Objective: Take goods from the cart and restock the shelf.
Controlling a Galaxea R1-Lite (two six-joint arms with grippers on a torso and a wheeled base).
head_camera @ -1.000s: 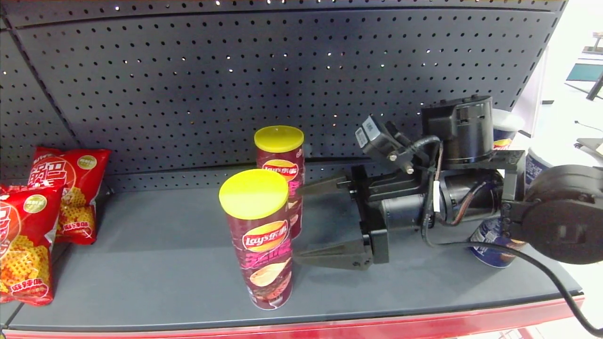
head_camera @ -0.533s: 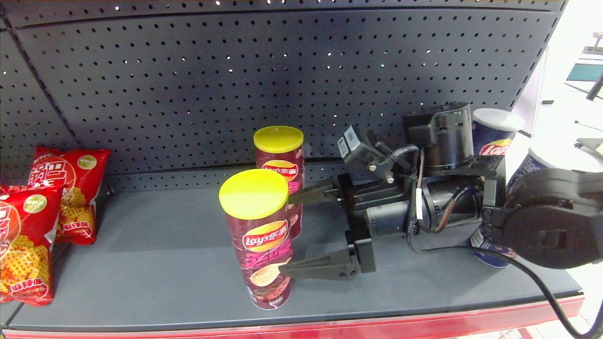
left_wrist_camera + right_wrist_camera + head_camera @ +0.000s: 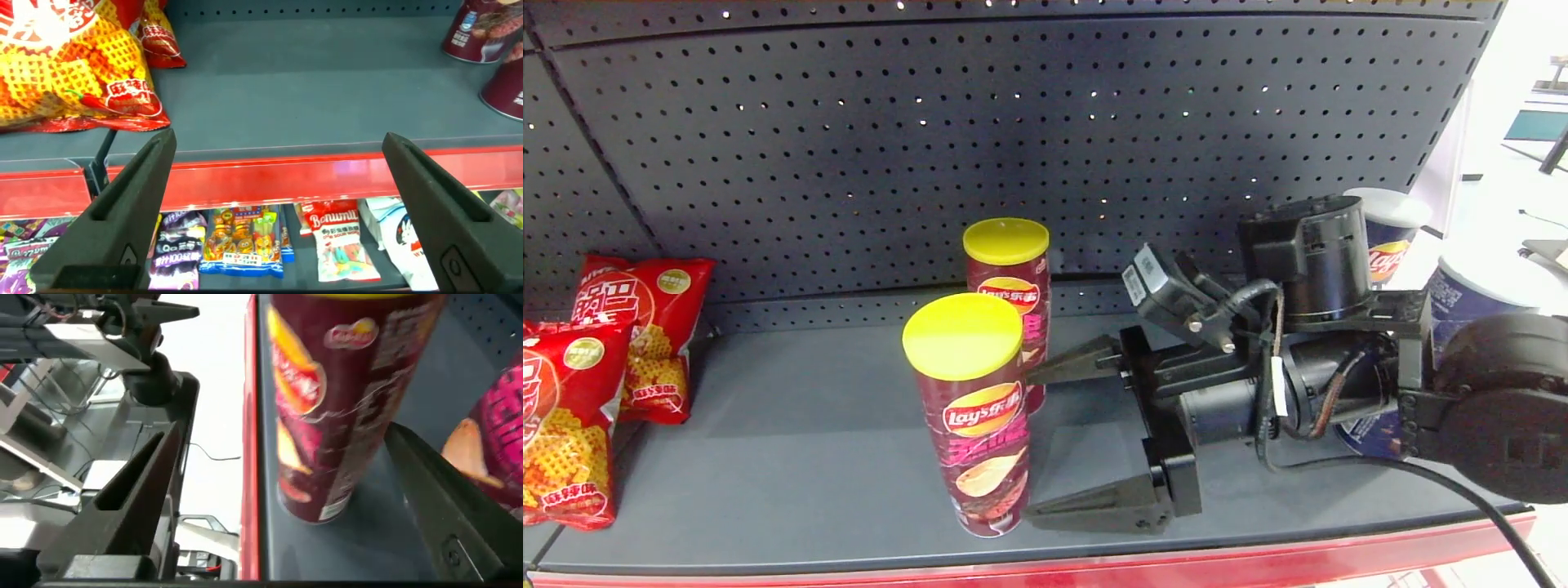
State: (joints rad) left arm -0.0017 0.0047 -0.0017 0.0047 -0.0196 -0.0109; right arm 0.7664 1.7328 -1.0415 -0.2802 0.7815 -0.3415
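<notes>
Two maroon chip cans with yellow lids stand on the grey shelf (image 3: 800,457). The front can (image 3: 972,408) is near the shelf's edge and the rear can (image 3: 1009,282) is behind it. My right gripper (image 3: 1041,445) is open and level with the front can's lower half, its fingertips (image 3: 1062,367) just at the can's right side. The right wrist view has the front can (image 3: 343,400) straight ahead between the spread fingers, with the rear can (image 3: 498,433) beside it. My left gripper (image 3: 279,139) is open and holds nothing, in front of the shelf's red front edge (image 3: 270,175).
Red snack bags (image 3: 580,384) lie at the shelf's left end. Blue cans (image 3: 1388,229) stand at the right behind my right arm. A perforated back panel (image 3: 931,147) closes the shelf. Packets (image 3: 245,245) fill the lower shelf.
My right gripper went left toward the front can, then shifted toward the shelf's front edge and slightly back right. Its fingers stayed open. Both cans stayed put.
</notes>
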